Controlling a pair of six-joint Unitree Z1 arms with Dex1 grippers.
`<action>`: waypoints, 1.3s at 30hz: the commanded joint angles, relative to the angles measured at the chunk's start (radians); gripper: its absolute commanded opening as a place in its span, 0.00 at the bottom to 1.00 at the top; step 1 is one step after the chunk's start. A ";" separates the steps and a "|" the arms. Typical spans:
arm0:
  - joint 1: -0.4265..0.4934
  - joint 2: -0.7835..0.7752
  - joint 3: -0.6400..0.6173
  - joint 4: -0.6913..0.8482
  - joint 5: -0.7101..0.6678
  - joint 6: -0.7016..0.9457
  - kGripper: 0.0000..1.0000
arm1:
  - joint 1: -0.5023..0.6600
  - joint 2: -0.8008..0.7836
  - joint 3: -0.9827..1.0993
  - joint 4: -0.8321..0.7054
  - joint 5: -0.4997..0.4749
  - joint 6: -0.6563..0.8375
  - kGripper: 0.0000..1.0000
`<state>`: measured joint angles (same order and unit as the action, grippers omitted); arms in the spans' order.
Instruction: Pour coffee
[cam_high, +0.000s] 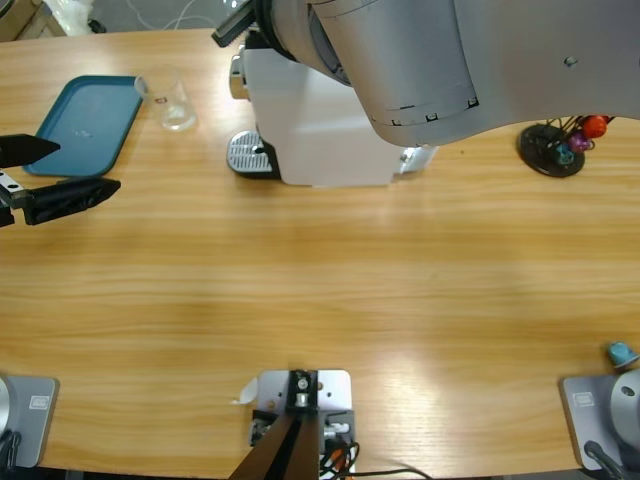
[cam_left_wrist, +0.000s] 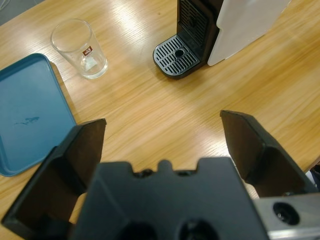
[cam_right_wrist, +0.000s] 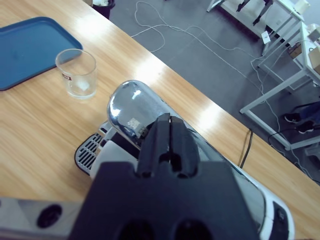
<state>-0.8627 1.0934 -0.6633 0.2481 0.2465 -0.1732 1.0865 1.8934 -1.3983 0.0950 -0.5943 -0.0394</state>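
The drinking glass stood upright on the wooden table, just beside the blue tray's far right corner and to the side of the coffee machine's drip grille. No coffee was visible in the glass; it appeared empty. Judged from its clear, thin wall, the glass was light, rigid, smooth and fragile, so it would likely slip under a weak pinch and crack under a hard one. The recommended hold was across the mid-wall, jaws on opposite sides, below the rim and above the base.

The left gripper hung over bare table with its jaws spread wide and nothing between them. The glass lay ahead of it and off toward its left jaw, well apart. The right gripper hovered over the machine's silver top, jaws closed together and holding nothing; the glass stood beyond the machine from it.
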 joint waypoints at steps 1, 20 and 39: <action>-0.009 0.000 0.034 -0.006 -0.017 0.006 0.99 | 0.001 0.179 0.121 0.025 0.086 0.025 0.00; -0.009 -0.001 0.036 -0.004 -0.021 0.005 0.99 | -0.008 0.186 0.125 0.011 0.103 0.036 0.00; 0.023 0.041 0.082 -0.108 0.036 0.075 0.99 | -0.170 -0.582 0.217 0.247 0.486 0.026 0.77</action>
<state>-0.8630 1.0934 -0.6522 0.2262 0.2390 -0.1657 0.9484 1.5484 -1.2966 0.1196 -0.1129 -0.0424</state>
